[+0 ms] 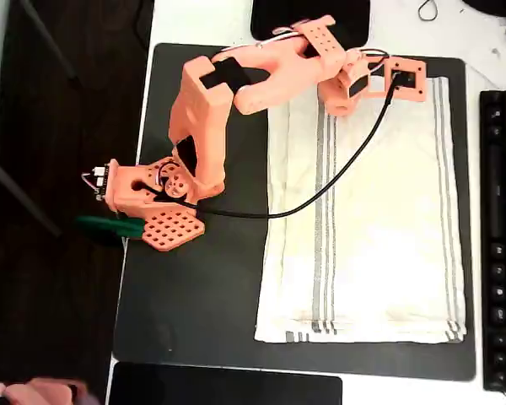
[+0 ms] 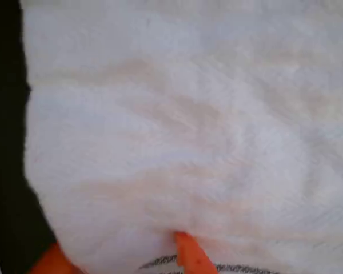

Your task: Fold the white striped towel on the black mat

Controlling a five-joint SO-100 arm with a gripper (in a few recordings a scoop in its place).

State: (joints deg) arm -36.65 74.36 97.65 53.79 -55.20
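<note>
- One hand point(image 2: 120, 260), two orange fingers point(image 2: 190, 256) visible in wrist view, tips apart, low over cloth; whether they pinch it, cannot tell.
- One white striped towel point(image 1: 379, 228) directly beneath hand, spread flat, stretching away from it.
- One black mat point(image 1: 202, 295) under towel.
- Worktop point(image 1: 194, 21) beyond; one keyboard point(image 1: 502, 236) at right.

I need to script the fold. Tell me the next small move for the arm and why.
Probably lower the orange end effector and close on the near edge of the off-white grey-striped cloth towel. The towel lies flat and unfolded on the large black rectangular mat. In the wrist view one fingertip sits over the striped hem, another at the towel's side edge, so a corner seems within reach.
</note>
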